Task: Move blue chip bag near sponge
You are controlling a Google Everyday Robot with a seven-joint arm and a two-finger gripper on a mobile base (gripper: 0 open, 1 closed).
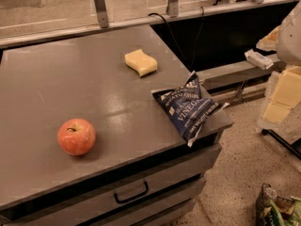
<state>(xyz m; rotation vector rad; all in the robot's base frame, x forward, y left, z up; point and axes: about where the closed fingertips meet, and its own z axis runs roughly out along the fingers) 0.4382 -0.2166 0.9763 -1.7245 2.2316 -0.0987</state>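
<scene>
My gripper [281, 100], with its yellowish pads, hangs off the right side of the grey countertop [70, 79], above the speckled floor. It is open, though I cannot tell how wide it is set, and it touches nothing. The crinkled navy-blue foil chip bag [189, 108] lies at the counter's front right corner, its lower tip overhanging the edge. The pale yellow wavy foam sponge [140, 62] sits farther back, apart from it, with bare surface between. A red apple [76, 136] rests well left.
</scene>
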